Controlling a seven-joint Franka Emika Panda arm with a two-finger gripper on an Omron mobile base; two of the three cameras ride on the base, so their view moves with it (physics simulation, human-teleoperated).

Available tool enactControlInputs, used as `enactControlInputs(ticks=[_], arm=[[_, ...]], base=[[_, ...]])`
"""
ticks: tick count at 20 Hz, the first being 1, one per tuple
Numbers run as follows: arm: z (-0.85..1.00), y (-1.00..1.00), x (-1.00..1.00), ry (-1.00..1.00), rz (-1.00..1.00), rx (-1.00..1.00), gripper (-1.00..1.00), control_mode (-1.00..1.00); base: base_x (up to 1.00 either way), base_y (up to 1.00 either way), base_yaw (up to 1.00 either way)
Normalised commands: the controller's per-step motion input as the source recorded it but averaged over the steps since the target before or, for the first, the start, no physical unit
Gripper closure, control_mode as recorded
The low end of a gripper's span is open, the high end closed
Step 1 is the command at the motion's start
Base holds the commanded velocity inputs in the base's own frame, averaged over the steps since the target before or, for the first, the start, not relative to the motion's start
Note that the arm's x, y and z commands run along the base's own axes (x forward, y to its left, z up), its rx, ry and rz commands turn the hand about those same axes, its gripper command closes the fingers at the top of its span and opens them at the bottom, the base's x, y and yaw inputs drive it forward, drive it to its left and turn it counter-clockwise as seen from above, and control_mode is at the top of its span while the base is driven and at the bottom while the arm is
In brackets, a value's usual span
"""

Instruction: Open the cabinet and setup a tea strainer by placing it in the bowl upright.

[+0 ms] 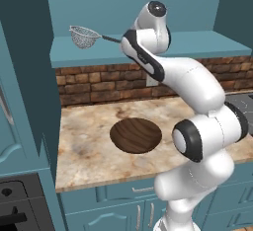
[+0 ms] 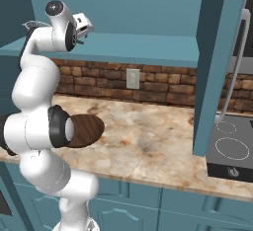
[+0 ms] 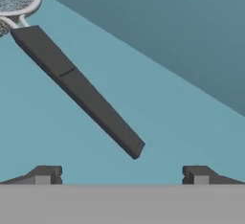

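1. Dark finger tips (image 3: 43, 175) stand far apart at the bottom of your hand view; your gripper (image 3: 122, 175) is spread wide and empty, touching nothing.
2. Between and beyond those tips, the tea strainer's handle (image 3: 79, 90) runs as a flat dark bar on a slant, its free end nearest the gripper but apart from both tips.
3. You can see the tea strainer (image 1: 85, 36) in the left base view: a small round silver wire-mesh basket with a metal rim, lying on the teal shelf of the cabinet (image 1: 148, 47), basket to the left and handle reaching right towards the hand.
4. No brand, label or readable writing shows on anything.
5. Your cabinet stands open: one teal door (image 2: 220, 62) swings out edge-on at the right of the right base view, a long silver bar handle (image 2: 236, 62) along it.
6. Your bowl (image 1: 136, 134) is wide, shallow and dark brown wood with visible grain, sitting on the mottled stone counter (image 1: 89, 151) below the shelf, well apart from the strainer.
7. Behind the counter you have a brick wall (image 2: 163, 89) with a pale outlet plate (image 2: 132, 79); a stove top (image 2: 230, 151) lies at the right.
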Motion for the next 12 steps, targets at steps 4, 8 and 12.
enactControlInputs(ticks=[4, 8, 12], arm=[[-0.13, 0.15, 0.23, 0.00, 0.01, -0.09, -1.00, -1.00], [-0.11, 0.17, 0.23, 0.00, 0.01, -0.08, -1.00, -1.00], [-0.02, 0.14, 0.28, 0.00, 0.00, -0.05, -1.00, -1.00]], base=[[0.00, 0.00, 0.00], [0.00, 0.00, 0.00], [0.00, 0.00, 0.00]])
